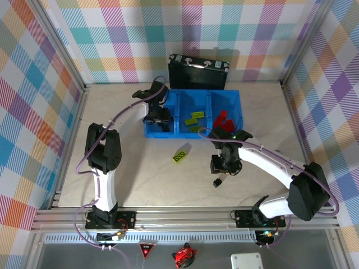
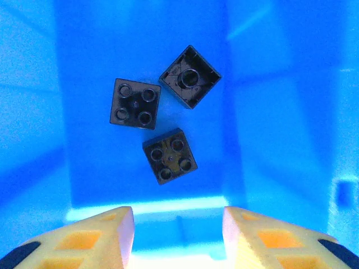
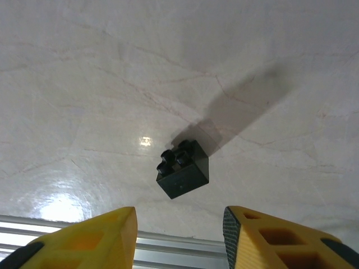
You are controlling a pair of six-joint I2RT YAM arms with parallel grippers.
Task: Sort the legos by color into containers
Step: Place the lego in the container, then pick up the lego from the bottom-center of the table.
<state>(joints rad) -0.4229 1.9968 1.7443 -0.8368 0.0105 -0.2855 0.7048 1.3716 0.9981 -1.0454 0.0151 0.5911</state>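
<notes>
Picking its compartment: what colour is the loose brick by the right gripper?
The brick is black, clearest in the right wrist view.

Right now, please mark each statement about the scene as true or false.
Three black cubes lie in the blue bin below the left gripper. True.
The right gripper holds a black cube. False: it is open; the loose cube lies on the table.
A lime-green brick lies on the table outside the bin. True.
Red bricks fill the middle compartment. False: the red bricks are in the right-end one; the middle holds lime-green bricks.
</notes>
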